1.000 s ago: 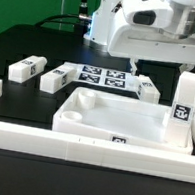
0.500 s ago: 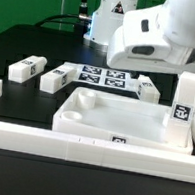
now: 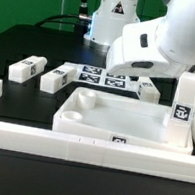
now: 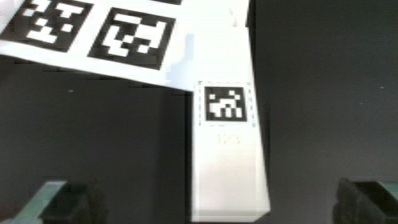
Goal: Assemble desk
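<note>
Black tabletop (image 3: 12, 47), white kit parts spread over it.

- Desk tray (image 3: 123, 118): shallow, raised rim, lying near the front, from the middle toward the exterior view's right. One tag on its near wall.
- Upright leg block (image 3: 184, 103): stands on end at the tray's right end. Can't tell whether it sits inside the rim or just behind it.
- Left leg block (image 3: 24, 68) and second leg block (image 3: 56, 77): both lying flat on the exterior view's left, side by side, apart from the tray.
- Marker board (image 3: 99, 76): flat on the far side of the tray.
- Fourth leg block (image 3: 147, 89): lying flat just beside the board's right edge. In the wrist view the fourth leg block (image 4: 226, 120) runs lengthwise, one tag facing up.
- Arm (image 3: 160, 39): bulks over the far right and hides the claw from the exterior view.
- Claw (image 4: 214, 203): spread wide and empty. Its dark fingertips (image 4: 54, 203) stand on either side of the fourth leg block's end, clear of it.
- White rail (image 3: 88, 150): runs along the near edge.
</note>
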`<state>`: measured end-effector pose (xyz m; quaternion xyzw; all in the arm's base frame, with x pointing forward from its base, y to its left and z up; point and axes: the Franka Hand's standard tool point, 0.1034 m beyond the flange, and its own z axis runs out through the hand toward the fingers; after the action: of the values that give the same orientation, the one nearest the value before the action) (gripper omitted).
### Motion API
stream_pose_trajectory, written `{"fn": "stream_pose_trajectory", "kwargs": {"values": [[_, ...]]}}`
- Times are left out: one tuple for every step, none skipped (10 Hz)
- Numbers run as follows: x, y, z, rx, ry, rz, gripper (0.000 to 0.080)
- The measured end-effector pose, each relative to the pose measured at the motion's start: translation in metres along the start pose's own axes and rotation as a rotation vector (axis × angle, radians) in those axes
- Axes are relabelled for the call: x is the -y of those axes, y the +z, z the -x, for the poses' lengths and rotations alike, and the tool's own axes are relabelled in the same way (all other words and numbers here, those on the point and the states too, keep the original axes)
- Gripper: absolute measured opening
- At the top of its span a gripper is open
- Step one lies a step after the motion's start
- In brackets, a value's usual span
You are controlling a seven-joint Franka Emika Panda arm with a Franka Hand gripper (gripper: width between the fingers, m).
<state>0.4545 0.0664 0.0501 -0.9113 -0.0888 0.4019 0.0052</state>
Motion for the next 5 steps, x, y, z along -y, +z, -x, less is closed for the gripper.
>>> {"fn": "stream_pose_trajectory", "kwargs": {"values": [[0.0016,0.0036,-0.0007,0.007,-0.015,0.008,0.0648],[0.0001,0.0086,-0.0003,0.009,0.001,0.006,0.0648],[-0.0032,0.0123,0.0012,0.018,0.015,0.001,0.0648],[-0.0033,0.0128,0.0015,0.027,0.015,0.0,0.0648],[-0.0034,0.0126,0.0013,0.026,0.015,0.0,0.0648]]}}
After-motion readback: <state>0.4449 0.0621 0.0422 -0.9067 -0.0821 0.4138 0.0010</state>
